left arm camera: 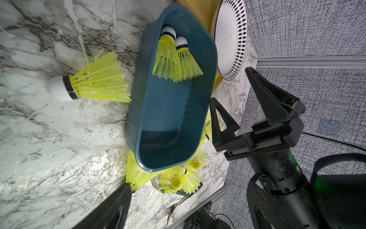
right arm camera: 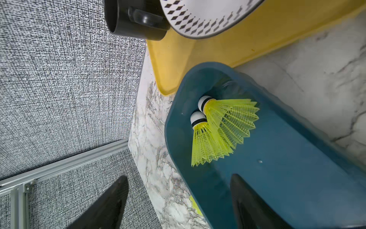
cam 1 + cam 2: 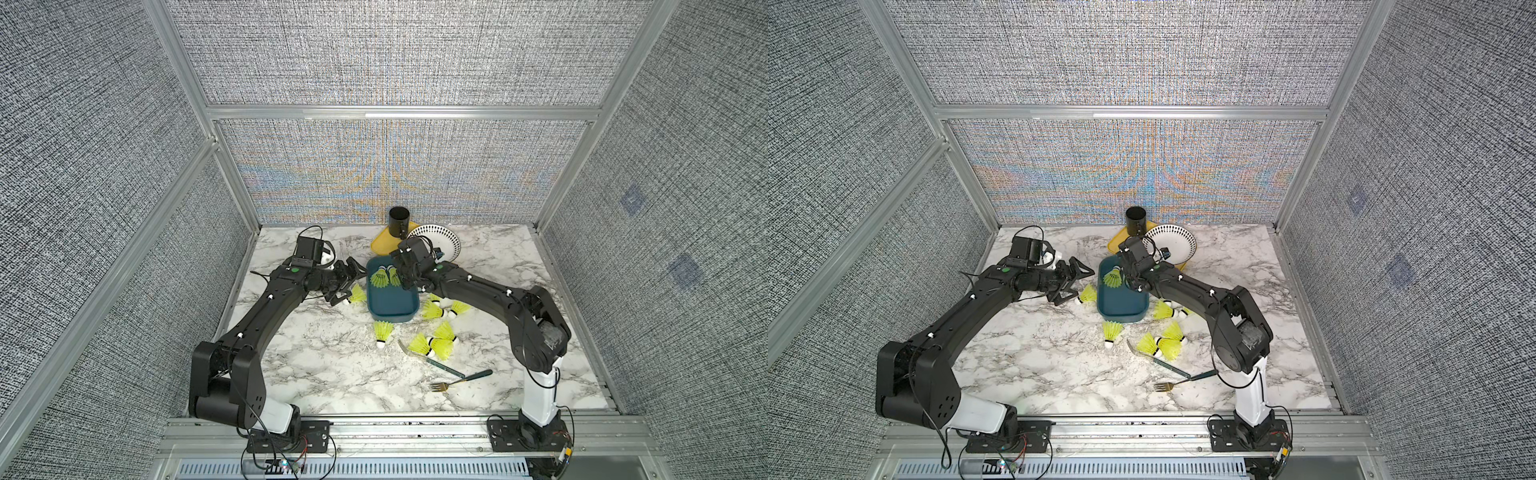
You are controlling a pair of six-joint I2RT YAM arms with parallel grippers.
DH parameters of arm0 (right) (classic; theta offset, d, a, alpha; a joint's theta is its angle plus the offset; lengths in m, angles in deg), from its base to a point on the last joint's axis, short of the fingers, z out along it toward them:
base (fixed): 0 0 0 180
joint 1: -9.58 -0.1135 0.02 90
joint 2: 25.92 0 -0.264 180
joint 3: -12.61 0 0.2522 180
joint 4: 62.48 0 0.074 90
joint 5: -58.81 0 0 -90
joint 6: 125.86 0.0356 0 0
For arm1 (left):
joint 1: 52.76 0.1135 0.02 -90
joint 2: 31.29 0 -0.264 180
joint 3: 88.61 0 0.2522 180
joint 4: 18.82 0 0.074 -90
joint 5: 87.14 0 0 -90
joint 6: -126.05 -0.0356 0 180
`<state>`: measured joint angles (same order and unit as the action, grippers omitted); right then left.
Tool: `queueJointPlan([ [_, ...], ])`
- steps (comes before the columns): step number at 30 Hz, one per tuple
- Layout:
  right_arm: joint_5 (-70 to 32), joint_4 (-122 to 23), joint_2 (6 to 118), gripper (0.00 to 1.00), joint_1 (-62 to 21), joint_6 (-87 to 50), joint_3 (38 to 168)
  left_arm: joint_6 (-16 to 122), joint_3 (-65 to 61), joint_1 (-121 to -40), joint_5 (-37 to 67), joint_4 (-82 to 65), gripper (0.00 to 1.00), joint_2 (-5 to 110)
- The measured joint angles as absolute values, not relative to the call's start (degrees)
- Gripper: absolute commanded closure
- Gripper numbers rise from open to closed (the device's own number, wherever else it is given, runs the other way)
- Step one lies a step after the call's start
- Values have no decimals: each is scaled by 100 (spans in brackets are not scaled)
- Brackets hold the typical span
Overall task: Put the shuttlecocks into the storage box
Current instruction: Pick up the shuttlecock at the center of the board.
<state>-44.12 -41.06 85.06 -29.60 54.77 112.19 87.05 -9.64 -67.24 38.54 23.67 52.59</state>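
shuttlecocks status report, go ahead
Left gripper open beside the storage box; right gripper open above it, empty. Two shuttlecocks in the box, others on the table around it. A fork lies close to the near cluster.

Our two arms (image 3: 257, 316) are matte black with white base links (image 3: 276, 413), black cables (image 1: 340, 155), white clips (image 3: 270, 297) at the joints, a green dot (image 3: 294, 270), and triangular black fingers (image 1: 273, 95) on the right tool (image 1: 231, 84).
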Motion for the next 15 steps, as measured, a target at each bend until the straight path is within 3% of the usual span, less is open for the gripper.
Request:
queueJointPlan([
  [9, -4829, -3752, 7326, 19, -2787, 4264, 10661, 8655, -1051, -6949, 3791, 2544, 8, 5025],
  [15, -4995, -3284, 6594, 23, -2702, 2959, 10425, 8379, -997, -7508, 3918, 2553, 18, 5045],
])
